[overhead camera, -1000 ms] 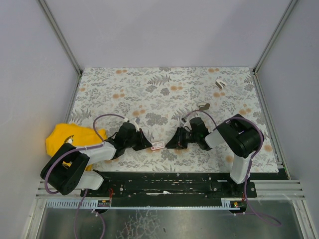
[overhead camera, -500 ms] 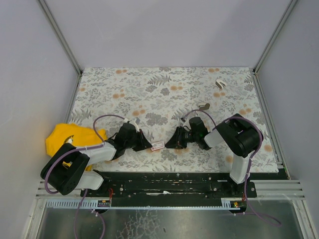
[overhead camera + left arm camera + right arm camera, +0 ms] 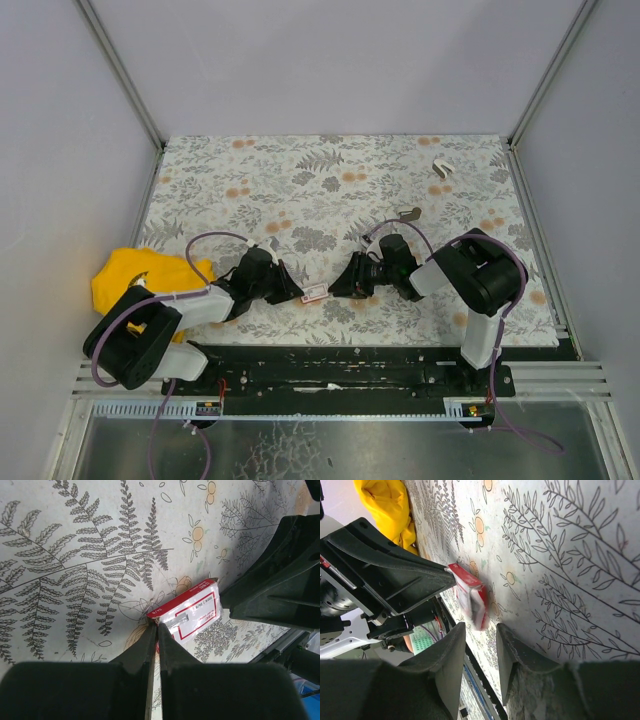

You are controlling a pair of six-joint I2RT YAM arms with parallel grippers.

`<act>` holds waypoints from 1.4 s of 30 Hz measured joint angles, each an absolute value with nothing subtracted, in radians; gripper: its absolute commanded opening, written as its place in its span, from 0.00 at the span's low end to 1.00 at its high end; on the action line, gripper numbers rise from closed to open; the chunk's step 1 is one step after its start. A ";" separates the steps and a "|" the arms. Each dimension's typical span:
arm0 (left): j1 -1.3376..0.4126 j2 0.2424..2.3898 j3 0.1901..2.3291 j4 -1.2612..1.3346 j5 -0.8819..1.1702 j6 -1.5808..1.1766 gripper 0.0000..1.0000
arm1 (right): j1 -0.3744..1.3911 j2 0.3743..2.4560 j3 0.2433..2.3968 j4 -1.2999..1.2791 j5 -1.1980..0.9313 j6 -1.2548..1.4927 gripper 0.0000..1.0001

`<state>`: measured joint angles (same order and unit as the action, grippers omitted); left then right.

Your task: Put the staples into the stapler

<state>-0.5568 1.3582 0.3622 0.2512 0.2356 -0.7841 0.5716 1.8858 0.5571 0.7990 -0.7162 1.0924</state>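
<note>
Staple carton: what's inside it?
Only the staple carton's red-and-white outside shows, a corner pinched in the left end effector. Whatever is inside is covered.

Plain pale grey walls (image 3: 330, 60) on three sides, aluminium posts (image 3: 120, 75) in the corners, fern-and-flower table cover (image 3: 330, 170), soft even light.

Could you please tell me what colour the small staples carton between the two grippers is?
Red and white carton, seen best in the left wrist view.

Staples carton (image 3: 192, 611) glossy card; table cover (image 3: 330, 180) matt print.
</note>
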 measured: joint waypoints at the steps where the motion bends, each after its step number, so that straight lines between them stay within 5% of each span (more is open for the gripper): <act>1: -0.557 1.359 0.362 0.251 0.235 -0.785 0.00 | 0.572 1.886 0.557 0.799 -0.716 1.093 0.39; 37: -0.562 1.359 0.362 0.252 0.228 -0.787 0.00 | 0.595 1.901 0.564 0.791 -0.688 1.110 0.18; 42: -0.562 1.359 0.362 0.252 0.228 -0.787 0.00 | 0.601 1.909 0.569 0.800 -0.682 1.113 0.03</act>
